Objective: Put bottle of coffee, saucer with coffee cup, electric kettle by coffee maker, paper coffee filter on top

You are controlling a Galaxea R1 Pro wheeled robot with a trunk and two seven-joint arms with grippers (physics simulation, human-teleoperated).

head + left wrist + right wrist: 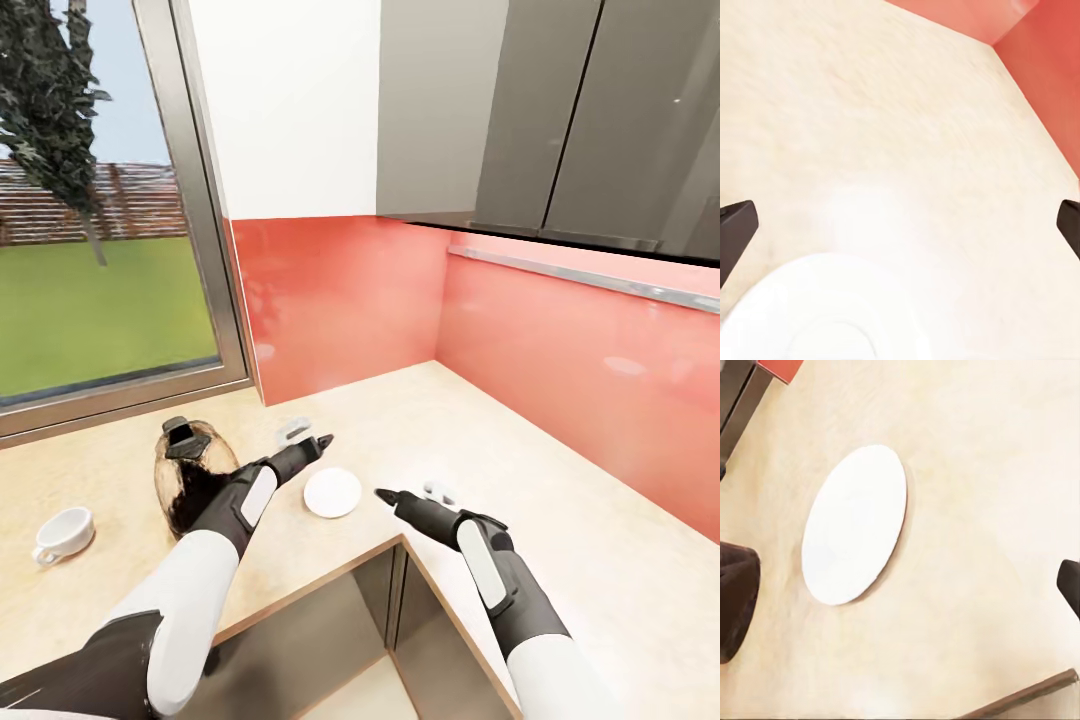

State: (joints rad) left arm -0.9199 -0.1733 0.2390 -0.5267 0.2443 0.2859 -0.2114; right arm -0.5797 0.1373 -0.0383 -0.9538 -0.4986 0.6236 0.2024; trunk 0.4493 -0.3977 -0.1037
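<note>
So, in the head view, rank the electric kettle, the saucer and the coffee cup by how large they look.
1. electric kettle, clearly largest, though the left arm hides part of it.
2. and 3. saucer and coffee cup: they look about alike, so I won't rank them.

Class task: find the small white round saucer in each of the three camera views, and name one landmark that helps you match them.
Head view: small plain white round saucer lies flat mid-picture on the beige speckled countertop, between both arms.
Left wrist view: saucer at the bottom edge, partly cut off.
Right wrist view: saucer left of centre, whole.
Shared landmark: the red backsplash wall.
</note>
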